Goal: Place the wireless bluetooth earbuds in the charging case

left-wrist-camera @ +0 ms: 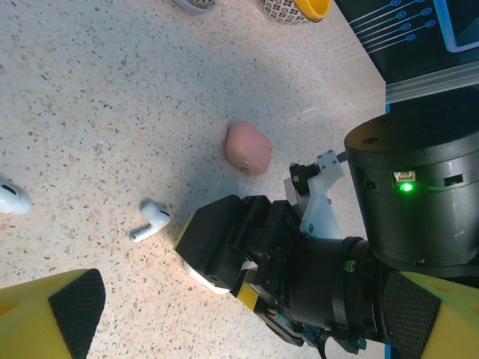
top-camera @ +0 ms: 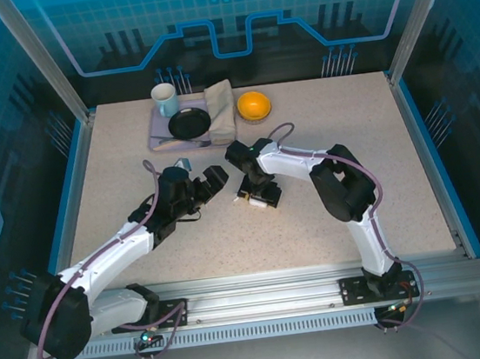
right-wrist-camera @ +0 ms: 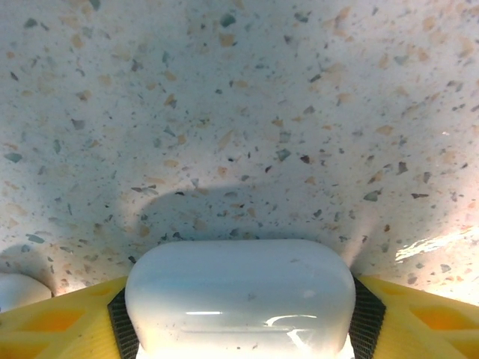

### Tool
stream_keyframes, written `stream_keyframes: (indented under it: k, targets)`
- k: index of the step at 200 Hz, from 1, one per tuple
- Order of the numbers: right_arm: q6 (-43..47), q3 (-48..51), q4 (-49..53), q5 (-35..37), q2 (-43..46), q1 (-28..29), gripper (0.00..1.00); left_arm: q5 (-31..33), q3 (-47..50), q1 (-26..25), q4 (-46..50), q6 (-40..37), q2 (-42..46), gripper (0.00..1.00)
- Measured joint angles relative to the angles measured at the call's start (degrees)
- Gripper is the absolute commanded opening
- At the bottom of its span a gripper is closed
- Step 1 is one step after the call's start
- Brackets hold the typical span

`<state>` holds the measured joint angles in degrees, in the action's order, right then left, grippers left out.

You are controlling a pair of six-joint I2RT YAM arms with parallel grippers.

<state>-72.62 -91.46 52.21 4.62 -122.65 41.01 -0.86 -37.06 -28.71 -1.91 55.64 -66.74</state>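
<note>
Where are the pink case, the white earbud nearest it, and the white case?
pink case (left-wrist-camera: 248,148): left wrist view, middle of its rounded top.
white earbud (left-wrist-camera: 153,222): left wrist view, on its body where head meets stem.
white case (right-wrist-camera: 239,295): right wrist view, centre of its facing side.

One white earbud (left-wrist-camera: 152,222) is laid on its side between a closed pink case (left-wrist-camera: 248,148) and a second earbud (left-wrist-camera: 11,198), a glossy white case (right-wrist-camera: 239,295) nearby.

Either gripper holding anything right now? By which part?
The right gripper grips the white charging case, with its pads on the case's two opposite short ends. The left gripper is open and holds nothing.
</note>
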Motion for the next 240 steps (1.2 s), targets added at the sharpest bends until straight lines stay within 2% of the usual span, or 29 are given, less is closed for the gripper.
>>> stream_keyframes:
  k: [69, 107, 158, 240]
  targets:
    - [0.13, 1.36, -0.79, -0.24, 0.94, -0.13, 0.52, -2.93, 4.63, 0.00, -1.57, 1.60, -0.31, 0.99]
    - [-2.73, 5.60, -5.25, -1.62, 3.80, -0.96, 0.51, -5.64, 6.73, -0.48, -5.73, 2.62, -3.19, 0.99]
    - [-6.91, 9.60, -9.77, -3.91, 6.58, -2.62, 0.51, -7.82, 8.85, -4.92, -14.71, 2.84, -10.62, 0.97]
    - [-10.36, 12.33, -11.91, -5.57, 8.74, -3.85, 0.49, -7.45, 9.31, -9.57, -31.30, 2.45, -22.56, 0.78]
